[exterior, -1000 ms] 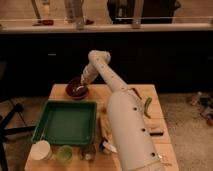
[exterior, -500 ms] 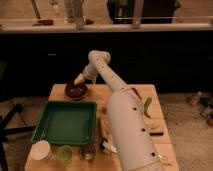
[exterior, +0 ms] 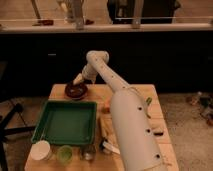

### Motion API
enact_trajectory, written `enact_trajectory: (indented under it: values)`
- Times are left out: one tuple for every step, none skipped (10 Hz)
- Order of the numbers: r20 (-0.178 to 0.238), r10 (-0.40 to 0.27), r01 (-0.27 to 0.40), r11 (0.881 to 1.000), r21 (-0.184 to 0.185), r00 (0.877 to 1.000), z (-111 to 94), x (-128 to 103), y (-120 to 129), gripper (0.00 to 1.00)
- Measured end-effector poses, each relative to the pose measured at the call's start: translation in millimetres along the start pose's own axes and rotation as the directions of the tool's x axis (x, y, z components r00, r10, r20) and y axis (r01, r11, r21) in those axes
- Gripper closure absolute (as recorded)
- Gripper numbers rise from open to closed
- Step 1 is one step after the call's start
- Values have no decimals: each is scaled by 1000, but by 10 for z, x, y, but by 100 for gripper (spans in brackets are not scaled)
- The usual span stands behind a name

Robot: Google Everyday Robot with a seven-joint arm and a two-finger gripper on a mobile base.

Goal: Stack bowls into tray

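Observation:
The dark brown-maroon bowl [exterior: 76,90] sits on the wooden table [exterior: 57,92] at the back left, just behind the green tray [exterior: 65,122], which holds nothing. My gripper [exterior: 78,79] hangs just above the bowl's back rim, apart from it. An orange patch [exterior: 106,104] beside my arm is a small round item, like a fruit.
A white cup [exterior: 40,149], a green cup [exterior: 64,152] and a steel cup [exterior: 88,151] stand in a row in front of the tray. My white arm [exterior: 132,130] covers the table's middle. A green item [exterior: 148,101] and a dark item [exterior: 157,132] lie to its right.
My gripper has kept about the same height at the dark bowl's rim. The bowl has stayed in place.

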State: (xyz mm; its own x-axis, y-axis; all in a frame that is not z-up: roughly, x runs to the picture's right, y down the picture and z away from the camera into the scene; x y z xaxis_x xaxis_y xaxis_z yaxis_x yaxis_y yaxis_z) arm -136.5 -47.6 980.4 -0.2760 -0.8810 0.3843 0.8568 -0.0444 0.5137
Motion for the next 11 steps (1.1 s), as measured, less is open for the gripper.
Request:
enact_trajectory:
  values:
    - [0, 0, 0, 1000, -4, 1000, -8, -17, -20, 20]
    - [4, 6, -6, 1000, -9, 1000, -13, -37, -32, 20]
    - [6, 15, -15, 1000, -11, 1000, -14, -59, -37, 20]
    - [11, 33, -33, 999, -15, 999, -13, -101, -49, 20]
    - [14, 44, -43, 999, -15, 999, -10, -133, -63, 20]
    - [18, 54, -54, 998, -17, 998, -5, -172, -80, 20]
    - [21, 60, -59, 998, -17, 998, 1, -198, -99, 20]
    - [24, 64, -64, 998, -16, 998, 18, -229, -124, 20]
    - [23, 67, -67, 998, -16, 997, 36, -254, -143, 20]
    - [13, 62, -62, 998, -16, 998, 57, -283, -161, 20]
    - [0, 55, -55, 998, -18, 998, 95, -325, -167, 20]
